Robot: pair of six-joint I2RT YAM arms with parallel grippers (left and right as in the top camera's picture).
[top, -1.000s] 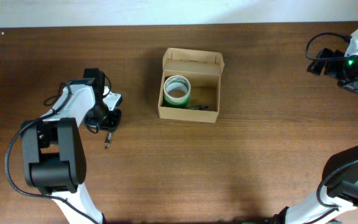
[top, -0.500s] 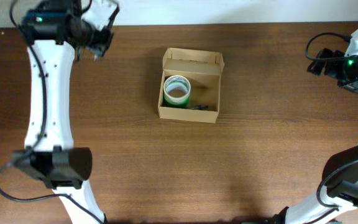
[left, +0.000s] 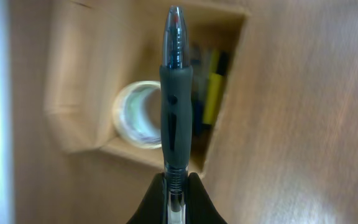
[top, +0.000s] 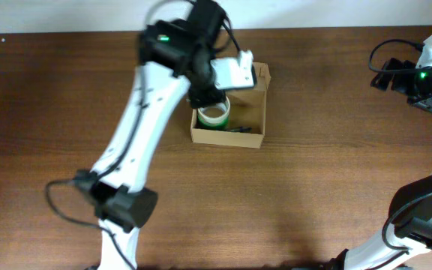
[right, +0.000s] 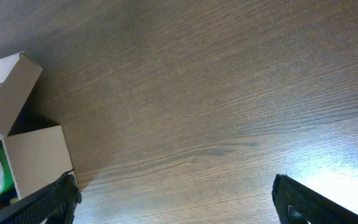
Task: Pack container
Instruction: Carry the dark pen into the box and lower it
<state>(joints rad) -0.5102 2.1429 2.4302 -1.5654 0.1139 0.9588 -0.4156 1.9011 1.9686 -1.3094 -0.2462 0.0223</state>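
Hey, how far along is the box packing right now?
Done: a tape roll and what looks like a yellow marker already lie in the box. In hand: the left gripper is shut on a pen, held above the open box. Left: release the pen inside, then probably close the lid, which stands open. The right gripper is open and empty, off to the side.

A tape roll (left: 138,115) lies near a yellow marker (left: 213,93); wooden table (top: 336,172).
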